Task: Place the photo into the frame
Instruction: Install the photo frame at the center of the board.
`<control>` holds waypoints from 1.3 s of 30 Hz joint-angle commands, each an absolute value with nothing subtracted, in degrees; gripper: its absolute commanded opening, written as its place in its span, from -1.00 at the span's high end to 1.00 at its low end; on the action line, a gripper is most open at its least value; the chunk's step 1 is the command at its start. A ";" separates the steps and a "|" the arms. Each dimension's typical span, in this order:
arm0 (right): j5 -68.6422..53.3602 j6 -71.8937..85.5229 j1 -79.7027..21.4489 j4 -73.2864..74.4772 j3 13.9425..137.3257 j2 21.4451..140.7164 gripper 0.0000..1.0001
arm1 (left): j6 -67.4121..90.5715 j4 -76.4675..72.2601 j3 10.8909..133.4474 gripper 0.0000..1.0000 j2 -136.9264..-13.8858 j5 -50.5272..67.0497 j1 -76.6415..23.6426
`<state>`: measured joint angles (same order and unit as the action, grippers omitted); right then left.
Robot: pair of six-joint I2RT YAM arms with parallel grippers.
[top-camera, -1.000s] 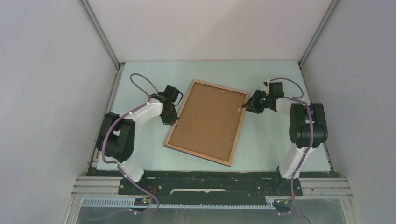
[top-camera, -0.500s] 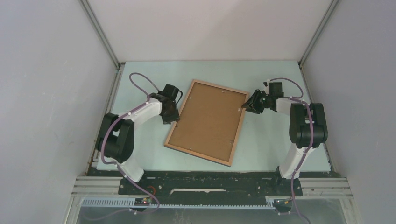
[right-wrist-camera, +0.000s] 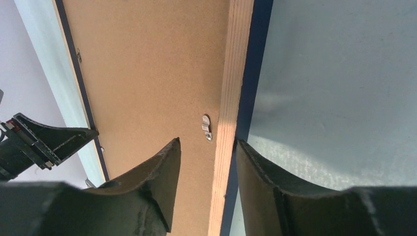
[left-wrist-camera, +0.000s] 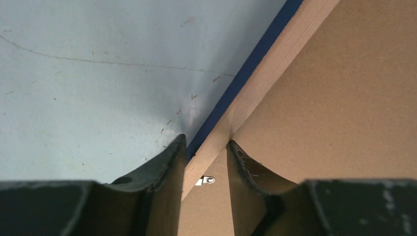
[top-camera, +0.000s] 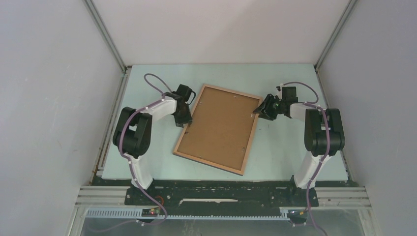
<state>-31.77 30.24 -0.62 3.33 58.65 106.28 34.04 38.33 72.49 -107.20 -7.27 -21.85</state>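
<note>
Frame (top-camera: 209,162) lies flat on the tabletop (top-camera: 280,147), wood side up, brown backing board (top-camera: 219,128) inside it, while the left tool (top-camera: 185,125) and the right tool (top-camera: 256,113) each stand partly open with a side rail between their fingers.

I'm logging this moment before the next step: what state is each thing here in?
frame: lying flat, wood-brown back up.
backing board: seated inside the frame.
left gripper: open, straddling the left rail.
right gripper: open, straddling the right rail.
photo: not visible.
</note>
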 commanded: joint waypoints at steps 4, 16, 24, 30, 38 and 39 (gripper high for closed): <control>-27.93 28.88 -2.55 3.83 58.59 101.54 -0.24 | 35.97 35.61 70.05 0.62 -106.86 -4.52 -17.90; -13.08 25.04 -5.54 17.17 60.64 98.48 -0.24 | 43.79 25.38 59.59 1.00 -102.35 5.15 -13.90; -12.17 22.27 -9.76 22.89 65.70 102.50 -0.21 | 45.16 22.20 55.77 1.00 -99.83 10.71 -14.05; -15.04 21.42 -10.16 23.48 67.60 105.53 -0.10 | 45.18 20.65 53.47 1.00 -98.28 15.73 -15.53; -17.70 20.15 -10.37 24.47 69.58 107.41 0.05 | 47.98 19.18 49.35 0.98 -92.98 18.49 -21.53; -17.70 20.13 -10.38 24.30 69.59 107.34 0.06 | 48.49 18.49 48.47 0.95 -92.06 18.40 -22.09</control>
<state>-13.58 20.80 -9.02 24.47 67.92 107.50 44.51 19.16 52.40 -95.94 12.08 -17.56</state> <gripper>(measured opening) 0.479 0.376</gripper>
